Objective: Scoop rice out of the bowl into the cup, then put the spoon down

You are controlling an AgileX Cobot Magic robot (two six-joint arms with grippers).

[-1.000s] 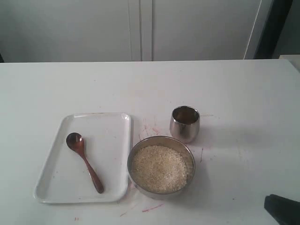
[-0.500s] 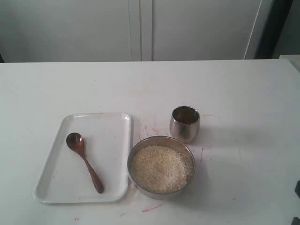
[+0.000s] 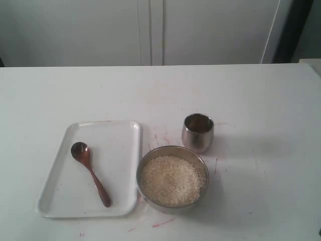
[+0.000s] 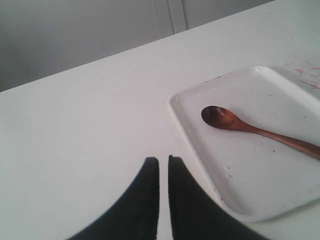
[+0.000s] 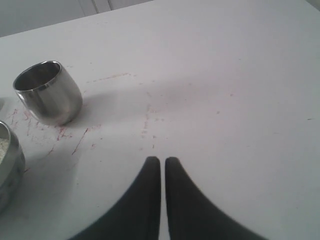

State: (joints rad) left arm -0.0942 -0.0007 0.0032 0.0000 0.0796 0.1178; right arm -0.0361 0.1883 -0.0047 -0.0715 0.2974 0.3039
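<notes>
The reddish-brown wooden spoon [image 3: 91, 173] lies on a white tray [image 3: 123, 138], head toward the far side; the left wrist view shows the spoon [image 4: 250, 127] too. The steel bowl [image 3: 142, 171] holds pale rice [image 3: 170, 179] and stands right of the tray. Just behind it stands the steel cup [image 3: 198, 132], seen again as the cup [image 5: 48, 93] in the right wrist view, its inside partly visible. My left gripper [image 4: 163, 159] is part open and empty over bare table beside the tray. My right gripper [image 5: 162, 159] is shut and empty, well off from the cup. Neither arm shows in the exterior view.
The white table [image 3: 251, 100] carries faint red marks [image 3: 161, 138] between tray, cup and bowl. A pale wall or cabinet front [image 3: 150, 30] runs behind the table's far edge. The bowl's rim [image 5: 9, 159] shows at the edge of the right wrist view.
The dark right arm seen at the lower right corner of the exterior view has drawn back out of the picture. Spoon, bowl and cup have not moved.
</notes>
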